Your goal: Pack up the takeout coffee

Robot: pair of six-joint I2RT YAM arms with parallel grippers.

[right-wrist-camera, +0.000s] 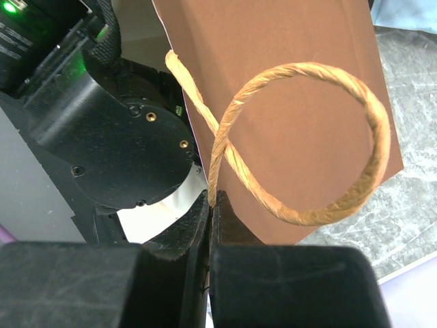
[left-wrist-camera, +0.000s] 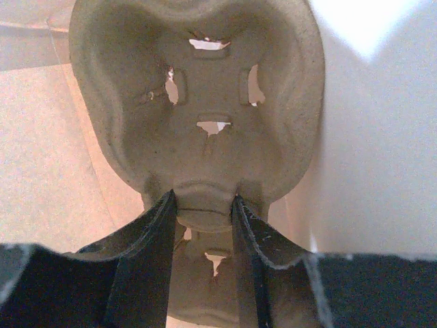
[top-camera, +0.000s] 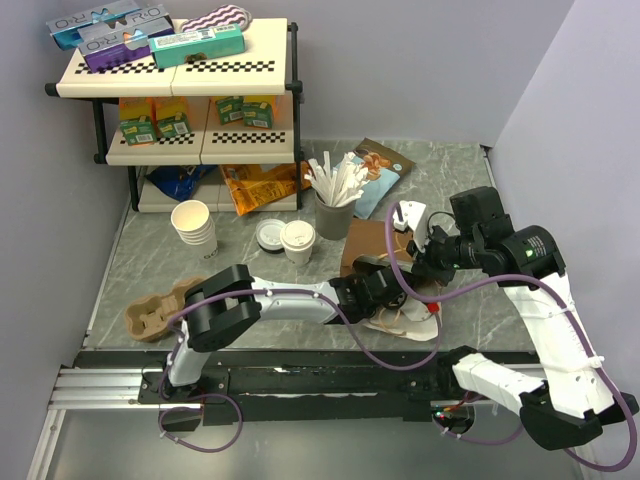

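A: Left tool (left-wrist-camera: 203, 205) pinching cup carrier (left-wrist-camera: 198, 89), inside bag (right-wrist-camera: 287, 55)?
B: Looks so; right tool (right-wrist-camera: 210, 205) pressed together on handle (right-wrist-camera: 307, 137) (hold mouth wide, seat carrier flat). Coffee (top-camera: 297, 240) on table (top-camera: 150, 250) beside straw holder (top-camera: 335, 215), not packed.

pale letters, roughly "wro", on the blue box (top-camera: 90, 25) atop the shelf (top-camera: 170, 78); nothing else legible

top: overhead, facing down | wrists: close-up | top+right share paper bag (right-wrist-camera: 293, 82)
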